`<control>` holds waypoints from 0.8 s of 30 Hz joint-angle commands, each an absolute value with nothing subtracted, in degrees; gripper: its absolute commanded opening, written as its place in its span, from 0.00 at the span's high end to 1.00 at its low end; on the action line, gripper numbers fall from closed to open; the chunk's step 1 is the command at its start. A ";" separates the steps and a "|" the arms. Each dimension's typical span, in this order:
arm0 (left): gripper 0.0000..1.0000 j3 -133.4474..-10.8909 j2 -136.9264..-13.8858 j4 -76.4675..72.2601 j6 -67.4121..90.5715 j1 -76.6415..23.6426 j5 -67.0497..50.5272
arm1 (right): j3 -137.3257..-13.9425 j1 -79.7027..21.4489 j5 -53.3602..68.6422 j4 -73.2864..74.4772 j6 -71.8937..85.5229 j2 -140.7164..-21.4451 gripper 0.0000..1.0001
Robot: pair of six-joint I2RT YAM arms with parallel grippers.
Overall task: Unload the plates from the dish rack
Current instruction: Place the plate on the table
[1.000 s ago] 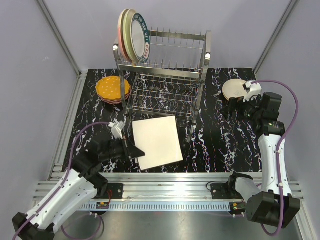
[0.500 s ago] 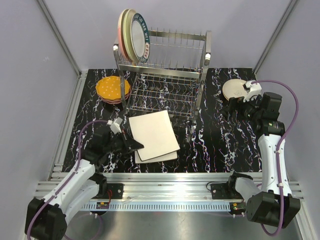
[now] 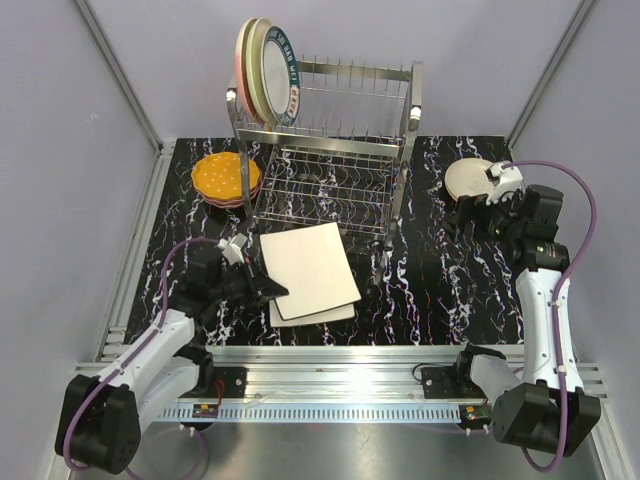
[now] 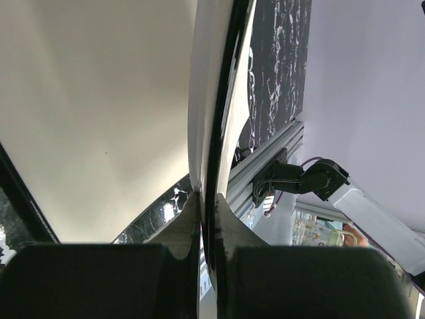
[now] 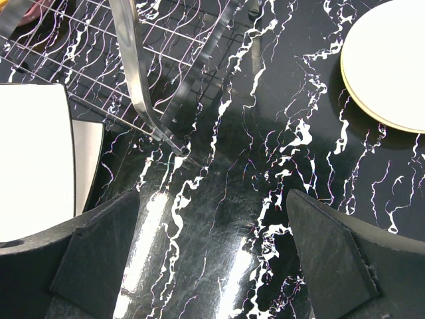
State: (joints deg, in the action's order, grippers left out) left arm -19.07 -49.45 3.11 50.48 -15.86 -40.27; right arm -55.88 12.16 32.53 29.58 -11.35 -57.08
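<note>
— Where do we find the large cream square plate [image 3: 308,268]?
— Its near-left edge is pinched in our left claw [image 3: 270,291], in front of the dish rack [image 3: 330,150]. It is tilted over a second cream square [image 3: 322,314] on the table [image 3: 440,290].
— What does the wrist view add?
— We see the fingers [image 4: 176,232] clamped on the rim, edge-on. The view from overhead shows the left arm low, reaching right. Our right claw [image 3: 472,205] gapes wide and empty near the round cream plate [image 3: 464,178].

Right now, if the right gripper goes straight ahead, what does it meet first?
Probably the bare black table, between the rack's leg and the round plate; the open right gripper tilts down toward it.
</note>
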 commanded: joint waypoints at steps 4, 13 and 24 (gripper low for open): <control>1.00 -21.27 -51.06 -8.26 48.78 -15.21 -47.20 | -55.81 12.22 33.31 27.25 -12.13 -56.86 0.00; 0.99 -21.36 -55.10 -7.91 47.72 -15.12 -47.90 | -55.81 12.22 33.40 27.07 -12.30 -56.69 0.00; 0.95 -21.45 -55.72 -4.75 46.32 -14.94 -48.07 | -55.72 12.30 33.40 26.98 -12.39 -56.16 0.00</control>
